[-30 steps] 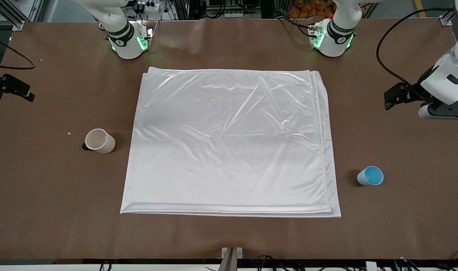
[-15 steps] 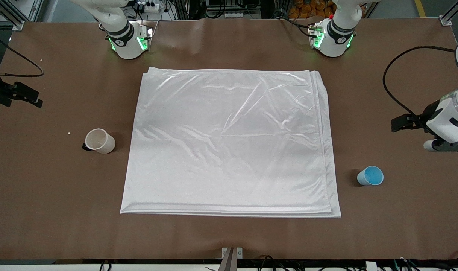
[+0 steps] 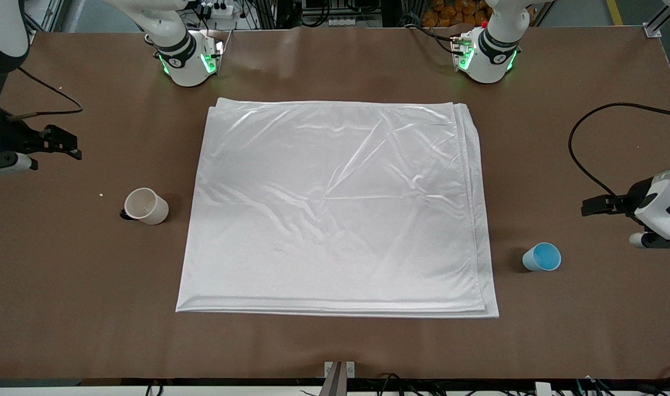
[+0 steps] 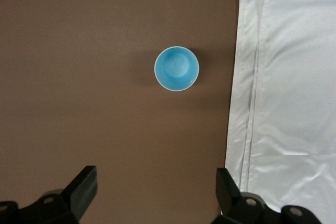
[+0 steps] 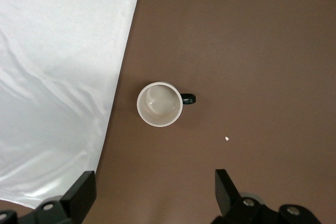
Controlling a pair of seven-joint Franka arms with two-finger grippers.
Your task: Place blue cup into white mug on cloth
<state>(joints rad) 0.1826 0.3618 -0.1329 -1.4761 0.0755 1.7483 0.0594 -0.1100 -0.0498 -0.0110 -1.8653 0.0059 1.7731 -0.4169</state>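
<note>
Both arms have glossy white rounded shells with black rings at the joints. The ends of two other arms at the back edge of the table are white domes that glow green at the sides, each with a small black round mark. A black cable (image 3: 593, 143) loops to the left arm's wrist, and another black cable (image 3: 49, 96) runs to the right arm's. The gripper fingers (image 4: 81, 190) are black, blocky plastic, with small silver screws on their mounts.

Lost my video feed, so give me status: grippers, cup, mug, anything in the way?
Left gripper open above table near blue cup; right gripper open near white mug. Both upright on bare table beside cloth. Nothing blocking.
</note>
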